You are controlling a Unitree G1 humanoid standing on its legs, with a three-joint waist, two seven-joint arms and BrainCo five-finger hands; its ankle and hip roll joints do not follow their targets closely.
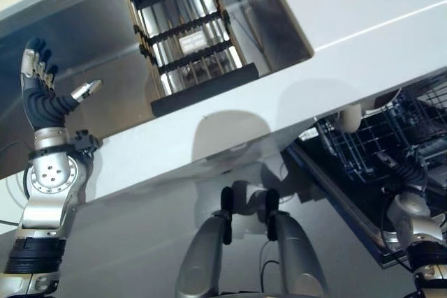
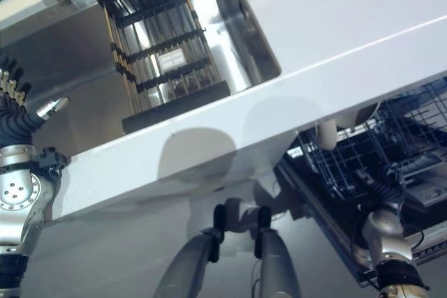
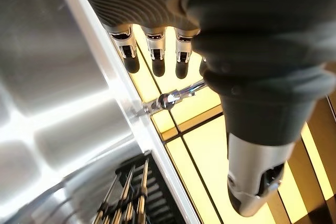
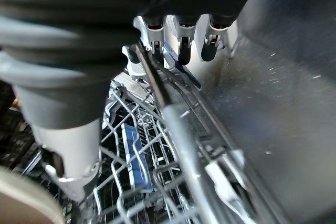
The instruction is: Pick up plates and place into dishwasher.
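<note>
white worktop (image 1: 363, 54) is spreading across the scene, its long front edge running on a slant, with a stainless steel sink (image 1: 98, 40) sunk into it at the robot's left. black-framed drying rack (image 1: 185, 33) with metal slats is sitting inside the sink, and no plate is lying on it. a chrome tap (image 3: 170, 98) is poking out at the sink's far rim, seen from the left wrist.

below the worktop, at the robot's right, the dishwasher (image 1: 363, 193) is standing open, its blue-grey wire basket (image 1: 380, 141) pulled out. a pale rounded rim that may be a plate (image 4: 21, 198) is showing at a corner of the right wrist view, beside the basket wires; i cannot tell more of it.

the left hand (image 1: 42, 92) is hanging raised over the sink's left part, fingers straight and thumb spread, holding nothing. the right hand (image 1: 404, 171) is reaching low into the basket, its fingers (image 4: 181, 40) spread fully open above the wires, with nothing gripped between them.
</note>
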